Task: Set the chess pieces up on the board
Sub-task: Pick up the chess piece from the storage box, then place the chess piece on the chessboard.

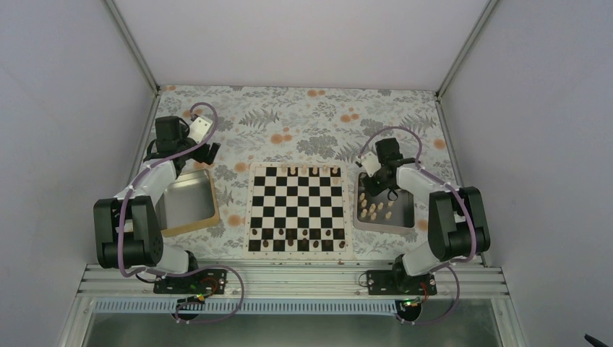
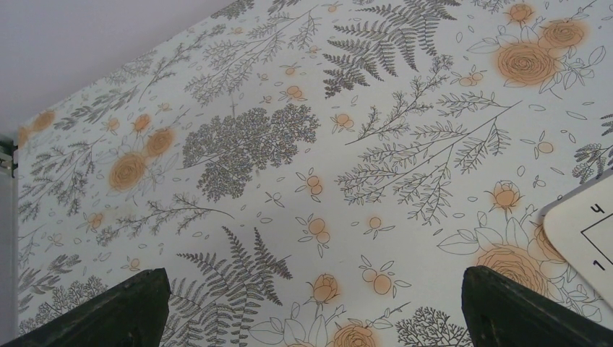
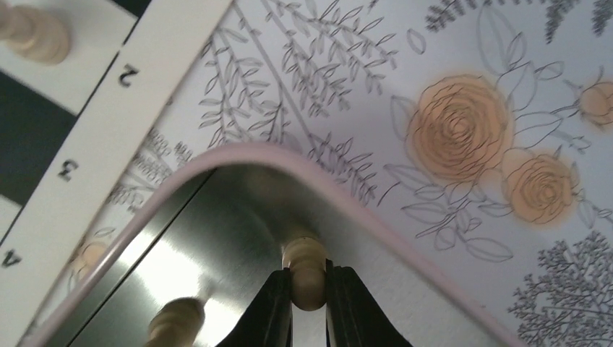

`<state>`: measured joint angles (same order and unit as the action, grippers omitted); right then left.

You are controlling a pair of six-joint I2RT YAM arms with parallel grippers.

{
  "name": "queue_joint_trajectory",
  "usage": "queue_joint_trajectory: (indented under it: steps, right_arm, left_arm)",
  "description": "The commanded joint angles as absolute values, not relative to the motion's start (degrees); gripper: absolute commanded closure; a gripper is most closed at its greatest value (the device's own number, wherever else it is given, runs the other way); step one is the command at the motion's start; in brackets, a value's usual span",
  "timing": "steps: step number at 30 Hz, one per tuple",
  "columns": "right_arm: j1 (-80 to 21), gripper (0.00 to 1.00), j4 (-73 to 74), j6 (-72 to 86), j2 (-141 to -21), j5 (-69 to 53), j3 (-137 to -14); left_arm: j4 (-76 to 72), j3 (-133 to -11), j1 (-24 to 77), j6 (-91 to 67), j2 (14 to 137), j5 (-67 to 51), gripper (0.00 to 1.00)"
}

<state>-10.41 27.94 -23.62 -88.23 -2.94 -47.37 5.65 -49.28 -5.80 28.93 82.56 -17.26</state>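
Observation:
The checkered board (image 1: 296, 208) lies mid-table, with several pale tan chess pieces (image 1: 314, 170) on its far row and dark brown ones along its near row. My right gripper (image 3: 309, 293) is shut on a pale tan chess piece (image 3: 306, 269) inside the far corner of the right steel tray (image 1: 406, 219), where several more pale pieces (image 1: 376, 209) stand. Another pale piece (image 3: 175, 320) stands close by in the tray. One pale piece (image 3: 32, 32) shows on the board in the right wrist view. My left gripper (image 2: 311, 307) is open and empty above the floral cloth, left of the board's corner (image 2: 582, 231).
A steel tray with a wooden-coloured rim (image 1: 184, 202) lies at the left under the left arm. Enclosure walls and metal posts (image 1: 134, 47) bound the table. The floral cloth (image 1: 303, 116) covers the whole table top.

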Motion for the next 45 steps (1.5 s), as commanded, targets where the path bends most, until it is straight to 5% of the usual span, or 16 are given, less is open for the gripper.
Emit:
queue_joint_trajectory:
  steps: [1,16,36,45]
  right_arm:
    - [-10.22,0.93,33.46,-27.41,-85.66,-5.52,-45.37]
    - [-8.53,0.91,39.63,-31.13,-81.04,-7.39,-50.57]
    - [-24.0,0.89,46.86,-32.52,-94.82,-9.36,-74.42]
    - [-28.79,0.88,44.24,-32.69,-102.81,-11.89,-74.01]
  left_arm:
    - [4.62,-49.82,-6.2,29.09,82.48,-18.9,0.0]
    - [5.14,-50.25,-6.15,28.92,82.38,-19.07,0.0]
    - [5.8,-50.66,-6.14,28.88,81.99,-19.18,0.0]
    - [5.71,-50.71,-6.15,28.92,82.21,-18.9,0.0]
